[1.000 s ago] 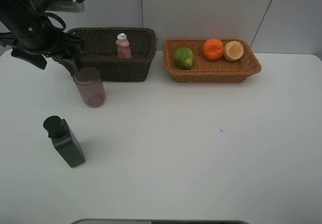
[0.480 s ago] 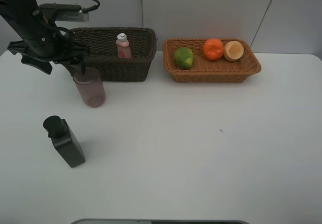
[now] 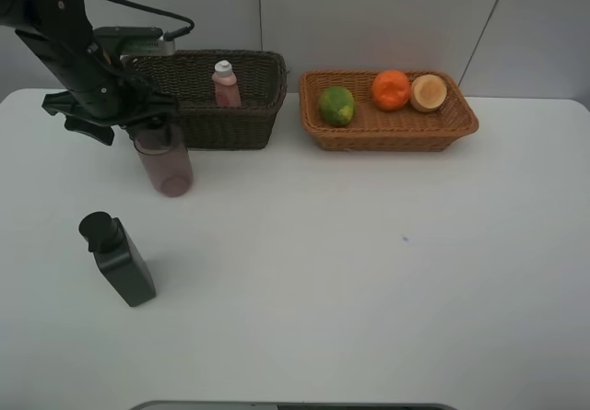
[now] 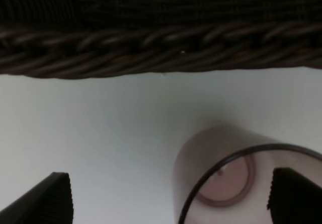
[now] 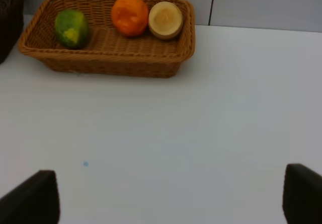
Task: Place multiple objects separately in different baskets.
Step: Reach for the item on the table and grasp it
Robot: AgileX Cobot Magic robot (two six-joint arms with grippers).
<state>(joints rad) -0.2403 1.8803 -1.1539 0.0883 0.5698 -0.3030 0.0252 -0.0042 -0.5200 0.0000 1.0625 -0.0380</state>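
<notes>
Your left gripper [image 4: 173,199] hangs spread wide over the cup [image 4: 221,183], pinching nothing. The cup's rim sits between the fingers, nearer one of them, and the dark basket [image 4: 161,53] stands just beyond. Your right gripper [image 5: 166,199] is spread too, over the worktop [image 5: 201,133], with the tan basket [image 5: 108,63] well ahead.

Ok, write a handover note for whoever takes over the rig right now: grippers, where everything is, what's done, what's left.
Left gripper: open, holding nothing, just above the pinkish cup; the cup sits off-centre between the fingers.
Right gripper: open, empty, over bare table.
Done: pink bottle in the dark basket; green fruit, orange and peach-like fruit in the tan basket.
Left: the cup, upright on the table in front of the dark basket, and the black pump bottle, on the table nearer the front. Both probably belong in the dark basket.
</notes>
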